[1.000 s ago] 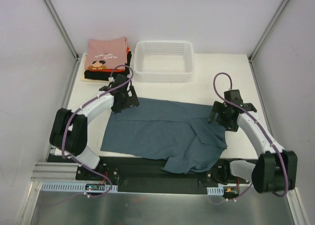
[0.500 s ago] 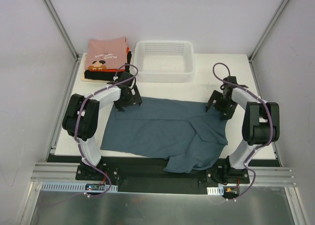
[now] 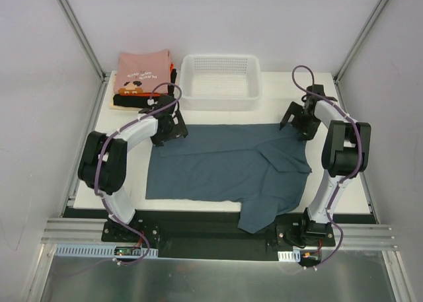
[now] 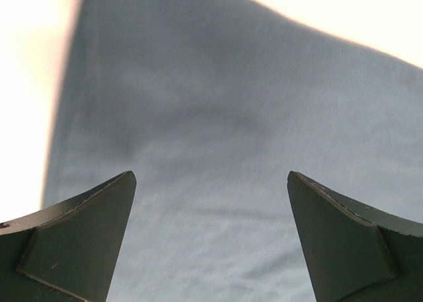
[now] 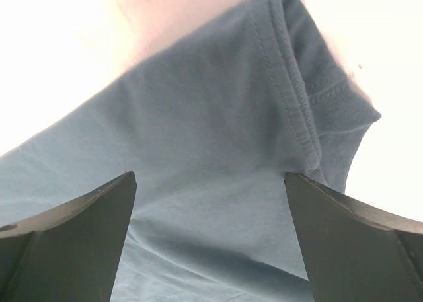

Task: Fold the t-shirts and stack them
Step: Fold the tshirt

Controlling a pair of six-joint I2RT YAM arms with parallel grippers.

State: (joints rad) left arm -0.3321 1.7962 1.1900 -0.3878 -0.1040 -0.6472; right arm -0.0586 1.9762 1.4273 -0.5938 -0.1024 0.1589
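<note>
The slate blue-grey t-shirt [image 3: 225, 166] lies spread flat across the middle of the table, with one sleeve trailing over the near edge. My left gripper [image 3: 169, 129] is open over its far left corner, the cloth [image 4: 218, 117] lying below the spread fingers [image 4: 79, 242]. My right gripper [image 3: 295, 122] is open over the far right corner, where a stitched hem [image 5: 291, 97] shows between the fingers [image 5: 357, 242]. Neither gripper holds anything. A stack of folded t-shirts [image 3: 142, 77], pink with print on top, sits at the back left.
A white plastic mesh basket [image 3: 220, 102] stands at the back centre, just beyond the shirt's far edge. White enclosure walls close off the left, right and back. The black arm-base rail runs along the near table edge.
My right arm has reached farther back. The shirt slid with it toward the basket, and its far edge now lies straighter and flatter.
</note>
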